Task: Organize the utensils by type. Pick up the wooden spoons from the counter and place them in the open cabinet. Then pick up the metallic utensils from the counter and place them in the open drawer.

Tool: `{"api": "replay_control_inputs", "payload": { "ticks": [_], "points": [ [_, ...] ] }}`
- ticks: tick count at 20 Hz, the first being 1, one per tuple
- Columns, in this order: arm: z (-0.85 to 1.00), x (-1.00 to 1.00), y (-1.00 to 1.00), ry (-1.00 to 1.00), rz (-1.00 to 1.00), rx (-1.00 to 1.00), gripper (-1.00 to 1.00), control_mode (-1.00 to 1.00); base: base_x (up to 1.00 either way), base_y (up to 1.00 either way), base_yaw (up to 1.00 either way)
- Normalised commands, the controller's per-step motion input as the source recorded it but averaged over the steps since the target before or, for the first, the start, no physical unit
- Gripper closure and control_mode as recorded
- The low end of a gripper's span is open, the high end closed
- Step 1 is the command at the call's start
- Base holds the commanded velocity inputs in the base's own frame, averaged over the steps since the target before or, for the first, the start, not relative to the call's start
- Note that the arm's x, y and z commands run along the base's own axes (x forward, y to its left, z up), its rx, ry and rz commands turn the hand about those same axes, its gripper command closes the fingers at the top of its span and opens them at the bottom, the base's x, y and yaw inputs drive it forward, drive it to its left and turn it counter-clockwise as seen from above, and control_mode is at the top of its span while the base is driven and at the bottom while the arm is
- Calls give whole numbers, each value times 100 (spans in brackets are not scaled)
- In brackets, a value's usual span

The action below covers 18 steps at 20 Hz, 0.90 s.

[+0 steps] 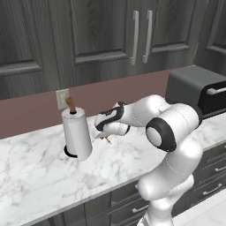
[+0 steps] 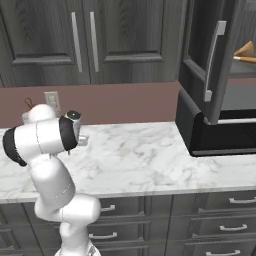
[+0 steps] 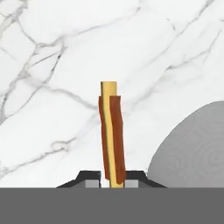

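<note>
Hand closed on wooden spoon handle, beside paper-towel roll

Left base view: hand (image 1: 104, 136) was low over the white marble table (image 1: 39, 172), just right of the paper-towel roll (image 1: 77, 133). A short orange-brown tip of the wooden spoon (image 1: 108, 140) poked out under the hand, close above the marble; contact with the table could not be judged. A dark toaster oven (image 1: 197, 88) sat at the table's right end. Wall cabinets (image 1: 101, 35) above were closed.

Right base view: the arm blocked most of the hand. Far right, a tall cabinet (image 2: 202, 55) stood with its door open; a second wooden spoon (image 2: 245, 52), pale bowl and orange handle, lay on its inner shelf. Base drawers (image 2: 220, 201) below the table looked shut.

Hand view: fingertips (image 3: 92, 180) were narrow, pressed to both sides of the spoon's handle, which ran straight up the frame, orange-brown with a yellowish strip. Marble lay behind it; a grey rounded shape (image 3: 192, 148) sat lower right, likely the roll.
</note>
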Motion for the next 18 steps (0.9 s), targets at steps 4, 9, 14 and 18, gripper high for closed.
{"api": "replay_control_inputs", "payload": {
  "ticks": [4, 9, 14, 18],
  "points": [
    [63, -74, -85, -13, 1, 17, 100, -100, 0, 0, 0],
    [42, -99, -82, -14, 0, 14, 100, -100, 0, 0, 0],
    [58, -97, -61, -9, -6, 9, 100, -100, 0, 0, 0],
    [70, -77, -53, 0, -16, 12, 100, -100, 0, 0, 0]
  ]
}}
